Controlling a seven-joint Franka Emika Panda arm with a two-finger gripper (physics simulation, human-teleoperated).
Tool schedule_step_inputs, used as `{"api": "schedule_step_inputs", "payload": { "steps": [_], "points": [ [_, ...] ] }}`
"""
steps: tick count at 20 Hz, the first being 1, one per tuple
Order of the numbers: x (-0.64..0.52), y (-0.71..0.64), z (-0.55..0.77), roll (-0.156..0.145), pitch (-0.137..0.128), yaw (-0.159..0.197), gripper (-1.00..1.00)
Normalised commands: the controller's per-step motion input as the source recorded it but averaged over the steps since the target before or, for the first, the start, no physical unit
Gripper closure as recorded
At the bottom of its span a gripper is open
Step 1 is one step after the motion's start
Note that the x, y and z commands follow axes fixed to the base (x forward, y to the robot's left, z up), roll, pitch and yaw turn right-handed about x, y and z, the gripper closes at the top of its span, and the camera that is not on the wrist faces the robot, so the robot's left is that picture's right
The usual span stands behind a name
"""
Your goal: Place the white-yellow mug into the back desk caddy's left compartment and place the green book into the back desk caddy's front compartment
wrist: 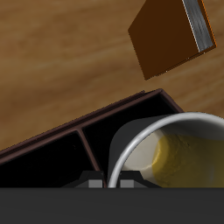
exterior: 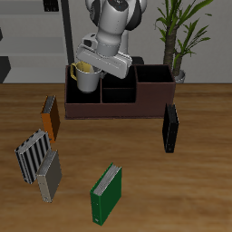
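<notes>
Gripper [exterior: 89, 72]: fingers pinched on white-yellow mug [exterior: 86, 79], held upright just above the left compartment [exterior: 83, 98] of the back desk caddy [exterior: 154, 101]. Green book [exterior: 106, 195]: on the table, well in front of the caddy. Orange book [exterior: 50, 118]: near the caddy's mug-side end.

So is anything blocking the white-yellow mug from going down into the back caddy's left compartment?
Nothing visible does. The white-yellow mug hangs in the gripper over the back desk caddy, and the left compartment shows only dark, bare walls. The orange book stands apart on the table.
</notes>
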Motion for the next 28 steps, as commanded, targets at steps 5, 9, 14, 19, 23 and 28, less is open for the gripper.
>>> {"api": "schedule_step_inputs", "payload": {
  "steps": [5, 9, 14, 19, 23, 28],
  "points": [
    [0.03, 0.01, -0.15, 0.010, 0.037, -0.040, 1.00],
    [0.06, 0.05, -0.15, 0.024, 0.049, -0.037, 1.00],
    [0.04, -0.01, -0.12, 0.022, 0.043, -0.044, 1.00],
    [0.05, 0.01, -0.09, 0.023, 0.027, -0.046, 1.00],
    [0.04, -0.05, -0.08, -0.004, 0.031, -0.063, 1.00],
    [-0.02, 0.03, 0.01, 0.017, -0.023, -0.020, 1.00]
  ]
}}
